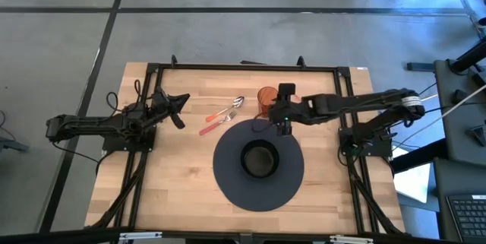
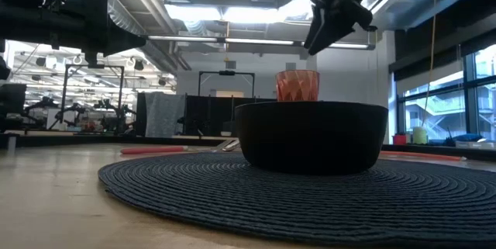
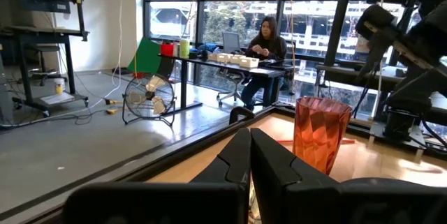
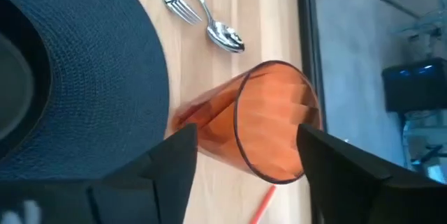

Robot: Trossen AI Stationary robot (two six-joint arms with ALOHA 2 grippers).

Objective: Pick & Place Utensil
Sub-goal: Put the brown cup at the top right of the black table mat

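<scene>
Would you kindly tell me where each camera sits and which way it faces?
High: overhead, looking down; both arms, placemat.
Low: table height, facing the bowl; right pincer above.
Left wrist: looks past its shut pincer to the orange cup.
Right wrist: looks down between its open fingers onto the cup.
All share the cup.

One fork (image 1: pixel 221 113), one spoon (image 1: pixel 220 121), one cup (image 1: pixel 265 101).

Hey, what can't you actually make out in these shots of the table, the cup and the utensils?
- Bowl's inside: low view, its own wall hides it.
- Fork and spoon handles: right wrist view, cut off by the edge.
- Cup's base: right wrist view, behind the right hand.
</scene>
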